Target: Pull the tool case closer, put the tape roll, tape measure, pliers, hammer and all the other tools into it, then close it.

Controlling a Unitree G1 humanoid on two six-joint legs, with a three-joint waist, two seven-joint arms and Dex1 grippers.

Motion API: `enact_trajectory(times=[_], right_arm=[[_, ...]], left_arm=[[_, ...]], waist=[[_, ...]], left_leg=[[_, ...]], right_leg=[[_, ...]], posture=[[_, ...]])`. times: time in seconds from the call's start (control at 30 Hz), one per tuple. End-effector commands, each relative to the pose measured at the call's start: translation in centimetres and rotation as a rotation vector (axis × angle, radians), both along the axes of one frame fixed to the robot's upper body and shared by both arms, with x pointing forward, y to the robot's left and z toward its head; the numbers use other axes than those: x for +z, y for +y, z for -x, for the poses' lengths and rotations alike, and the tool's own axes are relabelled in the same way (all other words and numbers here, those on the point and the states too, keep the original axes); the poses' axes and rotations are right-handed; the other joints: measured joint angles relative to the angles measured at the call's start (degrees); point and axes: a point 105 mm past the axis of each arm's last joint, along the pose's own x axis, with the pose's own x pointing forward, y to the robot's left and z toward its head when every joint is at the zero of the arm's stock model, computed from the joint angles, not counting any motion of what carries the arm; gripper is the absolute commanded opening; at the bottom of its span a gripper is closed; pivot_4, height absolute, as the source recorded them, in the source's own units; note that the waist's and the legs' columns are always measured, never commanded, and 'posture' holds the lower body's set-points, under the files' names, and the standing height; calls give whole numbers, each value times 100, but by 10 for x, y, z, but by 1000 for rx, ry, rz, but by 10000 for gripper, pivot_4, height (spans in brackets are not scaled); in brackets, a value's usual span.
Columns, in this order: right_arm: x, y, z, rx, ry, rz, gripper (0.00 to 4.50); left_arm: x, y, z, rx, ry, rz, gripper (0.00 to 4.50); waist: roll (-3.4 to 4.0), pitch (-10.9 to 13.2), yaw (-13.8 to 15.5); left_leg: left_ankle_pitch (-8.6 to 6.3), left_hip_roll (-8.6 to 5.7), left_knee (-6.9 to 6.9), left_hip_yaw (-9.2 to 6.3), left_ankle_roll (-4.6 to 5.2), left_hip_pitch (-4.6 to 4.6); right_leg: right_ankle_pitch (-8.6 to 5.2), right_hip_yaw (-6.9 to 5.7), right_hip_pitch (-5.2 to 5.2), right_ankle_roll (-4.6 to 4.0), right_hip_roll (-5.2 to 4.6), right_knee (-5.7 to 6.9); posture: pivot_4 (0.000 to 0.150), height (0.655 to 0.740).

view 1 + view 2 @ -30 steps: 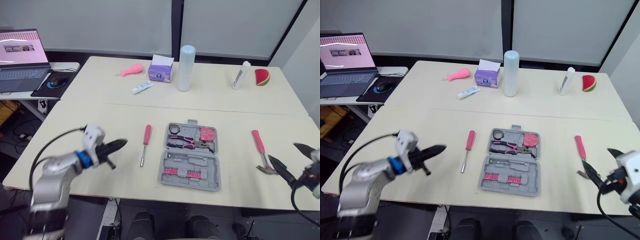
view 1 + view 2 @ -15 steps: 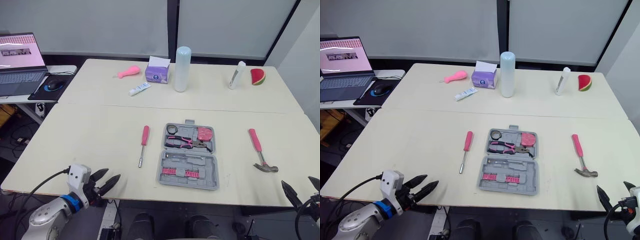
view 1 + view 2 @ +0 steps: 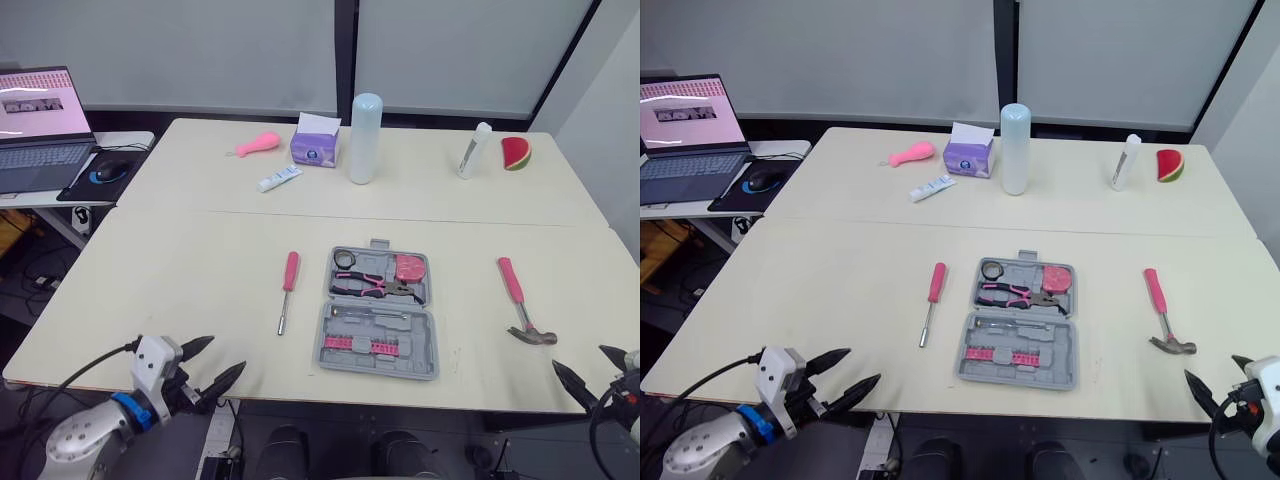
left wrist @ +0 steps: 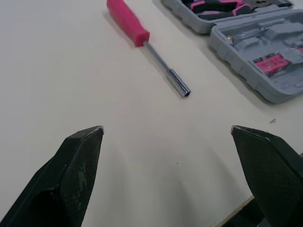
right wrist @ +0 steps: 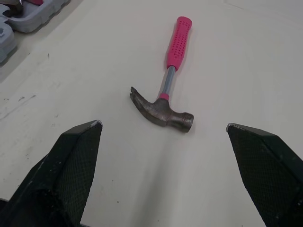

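The grey tool case [image 3: 378, 340] lies open mid-table, holding pink-handled pliers [image 3: 372, 286], a pink tape measure [image 3: 411, 268], a black tape roll [image 3: 345, 259] and pink bits. A pink-handled screwdriver [image 3: 288, 288] lies left of the case, also seen from the left wrist [image 4: 137, 33]. A hammer [image 3: 520, 300] with a pink grip lies right of it. My left gripper [image 3: 225, 355] hovers open and empty at the table's near left edge. At the near right edge my right gripper [image 3: 580, 358] stands open and empty, just short of the hammer [image 5: 165, 94].
On the far table stand a tall white cylinder [image 3: 365, 124], a purple tissue box [image 3: 316, 141], a pink toy [image 3: 260, 142], a white tube [image 3: 280, 178], a white bottle [image 3: 473, 150] and a watermelon slice [image 3: 515, 153]. A laptop [image 3: 35, 125] and mouse [image 3: 108, 171] sit far left.
My left gripper has gone from shut to wide open. Both arms dropped back from above the table to its near edge. The tools and case stayed put.
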Motion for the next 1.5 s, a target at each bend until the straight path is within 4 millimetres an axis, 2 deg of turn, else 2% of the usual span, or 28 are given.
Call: enact_trajectory(times=[0.03, 0.2, 0.3, 0.47, 0.53, 0.6, 0.9, 1.23, 1.5], right_arm=[[18, 10, -15, 59, -18, 33, 45000], [26, 17, -37, 60, 19, -13, 45000], [28, 17, -50, 53, 41, 13, 45000], [24, 14, -67, 13, 65, 13, 45000], [19, 15, -71, 11, 95, 1, 41057], [14, 16, -75, 5, 121, -1, 36374], [-6, -1, -103, -152, 171, 9, 36374], [-29, -8, -120, -222, 204, -45, 36374], [-37, -8, -122, -219, 218, -67, 18848]], left_arm=[[18, -17, -10, -185, -58, -31, 44845], [39, -50, -26, -459, -97, -49, 44845], [60, -81, -35, -636, -126, -37, 44845], [73, -113, -40, -820, -112, -79, 44845], [77, -121, -44, -844, -117, -84, 45000], [80, -126, -47, -860, -117, -90, 45000], [89, -142, -42, -924, -115, -72, 45000], [94, -150, -45, -936, -132, -71, 45000], [100, -154, -47, -928, -123, -58, 45000]], waist=[[1, 0, 0], [6, -3, 0], [5, -1, 19], [7, -2, 13], [7, -2, 12], [6, -1, 6], [7, 0, -9], [8, 0, -4], [9, 1, -4]], left_leg=[[0, 0, 0, 1, 0, 0], [1, 0, 1, 3, -2, -2], [1, -5, 0, -2, -2, -11], [1, -10, 3, -1, -1, -18], [1, -12, 3, 0, -1, -19], [1, -10, 3, 0, -1, -19], [2, -8, 7, -3, -1, -20], [3, -9, 10, 0, -3, -21], [9, -8, 10, 0, -14, -23]], right_leg=[[0, 1, 0, 0, 1, 0], [0, 1, 0, 0, 3, 1], [0, -3, -4, 0, 4, -2], [0, 0, -7, 0, 5, -3], [0, 1, -8, 0, 6, -4], [0, 1, -8, 0, 6, -3], [0, 0, -9, 0, 6, -2], [0, 1, -12, 0, 5, -1], [0, 1, -11, 0, 4, -1]], posture=[[1500, 7002], [1500, 7002], [1500, 7002], [1500, 7002], [1500, 7002], [1500, 7002], [1500, 7002], [1500, 7002], [1500, 7002]])
